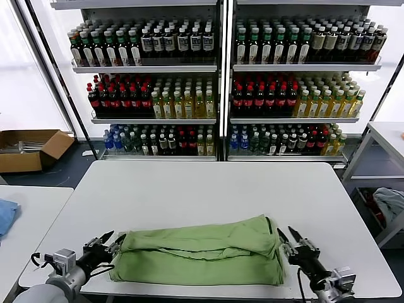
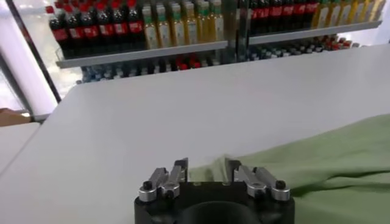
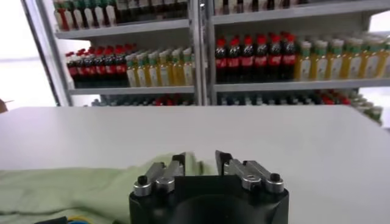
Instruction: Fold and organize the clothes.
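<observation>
The folded shirt point(image 1: 201, 251) lies between the 2 grippers, left point(image 1: 111, 244) and right point(image 1: 285, 238), each parted at its end, gripping nothing.

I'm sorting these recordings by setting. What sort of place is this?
Probably a shop mock-up or test lab: tall shelves packed with bottled drinks stand behind a plain white table holding a folded green shirt, with a cardboard box on the floor.

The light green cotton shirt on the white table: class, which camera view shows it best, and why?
The head view: the whole folded light green cotton shirt lies across the table's near edge. The left wrist view shows only one end; the right wrist view only the other end.
</observation>
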Available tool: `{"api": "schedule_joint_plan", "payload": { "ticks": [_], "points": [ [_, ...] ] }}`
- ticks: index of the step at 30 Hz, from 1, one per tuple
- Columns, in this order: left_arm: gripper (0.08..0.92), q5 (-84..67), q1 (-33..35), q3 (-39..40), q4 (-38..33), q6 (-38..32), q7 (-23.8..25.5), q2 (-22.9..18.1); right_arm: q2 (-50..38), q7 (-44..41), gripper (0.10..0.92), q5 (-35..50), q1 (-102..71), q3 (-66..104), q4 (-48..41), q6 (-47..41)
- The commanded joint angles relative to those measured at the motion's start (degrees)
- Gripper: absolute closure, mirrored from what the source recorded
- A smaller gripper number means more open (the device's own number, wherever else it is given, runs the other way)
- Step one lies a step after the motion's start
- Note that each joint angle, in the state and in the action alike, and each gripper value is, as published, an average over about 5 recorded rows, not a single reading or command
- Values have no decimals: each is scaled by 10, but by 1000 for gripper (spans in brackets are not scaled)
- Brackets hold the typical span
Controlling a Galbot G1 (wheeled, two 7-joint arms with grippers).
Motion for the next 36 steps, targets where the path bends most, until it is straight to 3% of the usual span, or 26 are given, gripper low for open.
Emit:
{"api": "schedule_joint_plan", "payload": {
  "ticks": [1, 8, 12, 21, 32, 36],
  "points": [
    [472, -75, 62, -13, -57, -32, -123, -47, -18, -31, 438, 43, -24, 153, -53, 60],
    [273, -48, 70, 80, -61, -78, -198, -105, 0, -28, 255, 56, -46, 172, -69, 84],
    [191, -25, 58, 104, -42, -77, -216, -122, 8, -28, 207, 56, -45, 168, -68, 88],
    [177, -3, 37, 117, 3, -74, -249, -147, 13, -30, 203, 54, -49, 156, -61, 94],
    [177, 21, 44, 125, 10, -76, -210, -156, 20, -31, 203, 50, -54, 146, -35, 94],
    [234, 35, 51, 127, 10, -86, -194, -157, 18, -30, 203, 51, -54, 147, -34, 95]
  ]
}}
